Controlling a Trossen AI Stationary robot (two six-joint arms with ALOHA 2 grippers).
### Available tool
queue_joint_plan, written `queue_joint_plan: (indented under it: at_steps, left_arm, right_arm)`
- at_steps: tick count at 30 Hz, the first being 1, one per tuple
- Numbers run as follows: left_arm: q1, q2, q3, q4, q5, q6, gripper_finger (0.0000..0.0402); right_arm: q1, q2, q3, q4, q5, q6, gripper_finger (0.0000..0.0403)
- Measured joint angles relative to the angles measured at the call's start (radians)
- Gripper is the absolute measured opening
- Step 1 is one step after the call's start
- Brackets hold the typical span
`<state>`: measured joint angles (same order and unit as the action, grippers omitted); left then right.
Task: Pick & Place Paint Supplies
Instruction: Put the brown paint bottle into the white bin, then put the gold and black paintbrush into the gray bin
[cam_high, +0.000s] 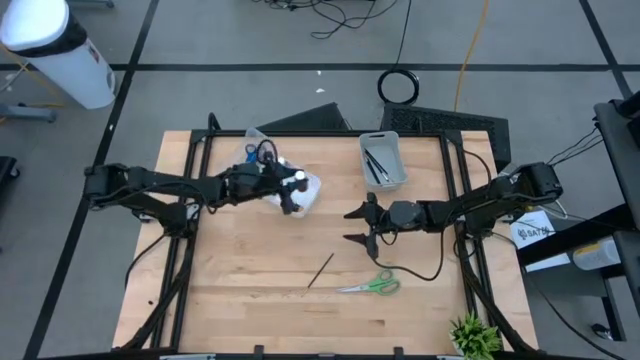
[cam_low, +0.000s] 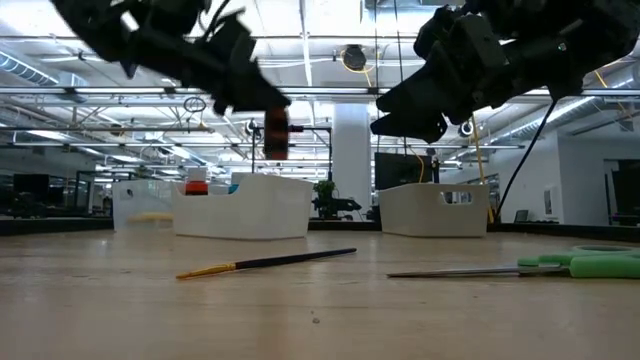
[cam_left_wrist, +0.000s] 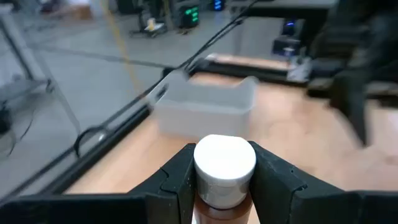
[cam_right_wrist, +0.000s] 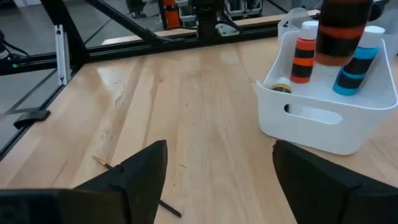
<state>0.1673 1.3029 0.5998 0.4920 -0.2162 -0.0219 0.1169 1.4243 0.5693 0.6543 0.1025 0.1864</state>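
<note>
My left gripper (cam_high: 290, 192) is shut on a red-brown paint bottle with a white cap (cam_left_wrist: 224, 163), held over the white bin (cam_high: 308, 190). That bin has an orange-banded bottle (cam_right_wrist: 303, 55) and a blue-banded bottle (cam_right_wrist: 356, 63) standing in it. A thin dark paintbrush (cam_high: 320, 270) and green-handled scissors (cam_high: 372, 286) lie flat on the table. My right gripper (cam_right_wrist: 217, 180) hangs open above the table right of the white bin, with nothing between its fingers. My left gripper pinches the bottle between its two fingers (cam_left_wrist: 177, 180), at the white cap and the top of the red-brown body (cam_left_wrist: 224, 208). The fingers come nearly level from the table's left. The bottle (cam_low: 275, 135) hangs upright, clear above the white bin.
A grey bin (cam_high: 383, 158) with dark brushes stands at the far middle. A clear bin (cam_high: 255, 150) with blue-handled scissors sits behind the white bin. A small green plant (cam_high: 475, 335) is at the near right corner. Bare wood lies along the near side.
</note>
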Motion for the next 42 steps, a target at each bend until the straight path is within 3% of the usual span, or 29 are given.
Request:
queue_joint_plan:
  at_steps: [7, 19, 27, 35, 42]
  left_arm:
    - [0.070, 0.085, -0.141, 0.287, 0.021, 0.017, 0.0126]
    - [0.114, 0.363, -0.125, 0.455, 0.124, -0.016, 0.0126]
    - [0.114, 0.412, -0.123, 0.469, 0.119, -0.039, 0.0128]
    - [0.109, 0.373, -0.123, 0.446, 0.113, -0.094, 0.0310]
    - [0.044, 0.171, -0.123, 0.322, 0.111, -0.119, 0.0388]
  right_arm:
    - [-0.007, 0.001, 0.000, 0.017, 0.000, -0.003, 0.0267]
    - [-0.012, 0.001, 0.000, 0.030, 0.003, -0.007, 0.0261]
    - [-0.012, 0.001, 0.000, 0.020, 0.001, -0.007, 0.0260]
    - [-0.011, 0.001, 0.000, 0.014, 0.001, -0.008, 0.0259]
    - [-0.011, 0.001, 0.000, 0.007, 0.000, -0.008, 0.0258]
